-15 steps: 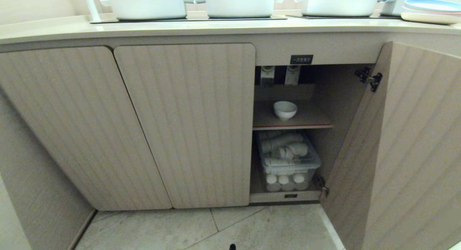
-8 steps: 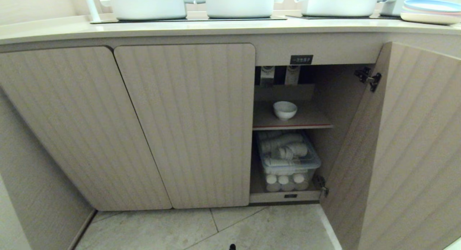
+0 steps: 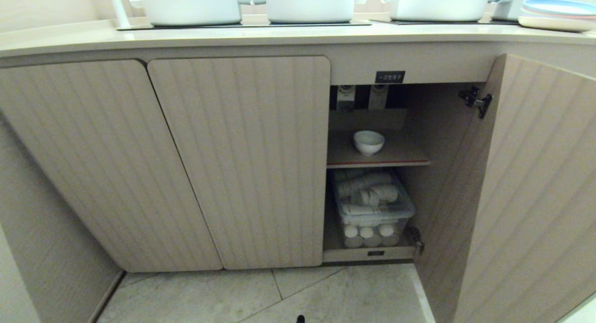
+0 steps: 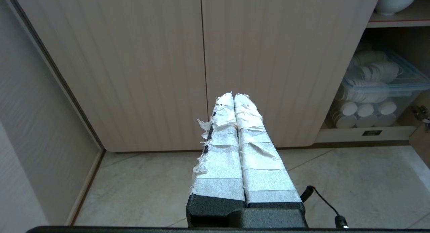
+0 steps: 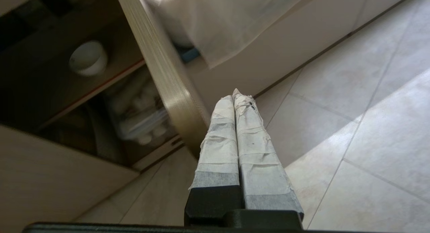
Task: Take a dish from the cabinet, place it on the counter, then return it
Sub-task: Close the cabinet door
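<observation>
The dish [image 3: 369, 141], a small white bowl, sits alone on the inner shelf of the cabinet [image 3: 237, 160], under the black label [image 3: 389, 77]. The right-hand door [image 3: 535, 197] stands open. The counter [image 3: 279, 34] runs above. Neither gripper is in the head view. My right gripper [image 5: 233, 95] is shut and empty, low over the floor beside the open door's edge [image 5: 168, 85], with the dish [image 5: 88, 58] further in. My left gripper [image 4: 234, 96] is shut and empty, facing the closed doors, with the dish [image 4: 394, 1] off to one side.
Three white pots [image 3: 191, 4] stand on black panels on the counter, stacked plates [image 3: 556, 13] at its far right. A clear lidded box [image 3: 372, 206] of white cups fills the space under the shelf. Tiled floor [image 3: 326, 295] lies in front; a white cloth [image 5: 228, 21] hangs near the door.
The open door has swung a little; its near lower edge now sits slightly further left in the head view. The dish has stayed on the shelf.
</observation>
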{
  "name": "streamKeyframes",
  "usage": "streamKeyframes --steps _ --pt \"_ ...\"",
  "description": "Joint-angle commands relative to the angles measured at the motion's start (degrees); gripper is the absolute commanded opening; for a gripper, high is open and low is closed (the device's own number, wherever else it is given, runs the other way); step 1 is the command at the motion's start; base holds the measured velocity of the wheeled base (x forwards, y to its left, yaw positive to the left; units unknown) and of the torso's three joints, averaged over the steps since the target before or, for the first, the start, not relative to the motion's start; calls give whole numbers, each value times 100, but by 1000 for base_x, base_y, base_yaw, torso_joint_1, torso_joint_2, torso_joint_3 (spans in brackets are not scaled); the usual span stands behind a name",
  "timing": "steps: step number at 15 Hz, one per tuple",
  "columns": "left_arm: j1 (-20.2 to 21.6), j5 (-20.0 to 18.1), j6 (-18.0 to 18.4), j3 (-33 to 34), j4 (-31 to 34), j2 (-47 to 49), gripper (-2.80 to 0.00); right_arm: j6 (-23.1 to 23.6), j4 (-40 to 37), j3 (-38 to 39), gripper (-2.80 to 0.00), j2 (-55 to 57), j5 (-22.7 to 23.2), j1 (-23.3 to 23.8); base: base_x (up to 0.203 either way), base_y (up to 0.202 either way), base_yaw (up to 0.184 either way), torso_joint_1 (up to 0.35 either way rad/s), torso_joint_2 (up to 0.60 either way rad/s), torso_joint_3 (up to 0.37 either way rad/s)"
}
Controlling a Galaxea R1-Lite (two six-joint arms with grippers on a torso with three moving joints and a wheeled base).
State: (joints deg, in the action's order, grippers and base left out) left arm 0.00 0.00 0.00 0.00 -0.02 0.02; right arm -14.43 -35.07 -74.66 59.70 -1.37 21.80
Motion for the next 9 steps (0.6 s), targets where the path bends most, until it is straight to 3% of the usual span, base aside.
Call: streamKeyframes --steps 1,9 --pt "0 4 -6 0 -7 -2 -280 -40 7 59 -280 -45 -5 -185 0 0 0 0 0 0" --pt "0 9 0 0 2 -2 -280 -477 62 136 -280 -121 435 -937 0 0 0 0 0 0"
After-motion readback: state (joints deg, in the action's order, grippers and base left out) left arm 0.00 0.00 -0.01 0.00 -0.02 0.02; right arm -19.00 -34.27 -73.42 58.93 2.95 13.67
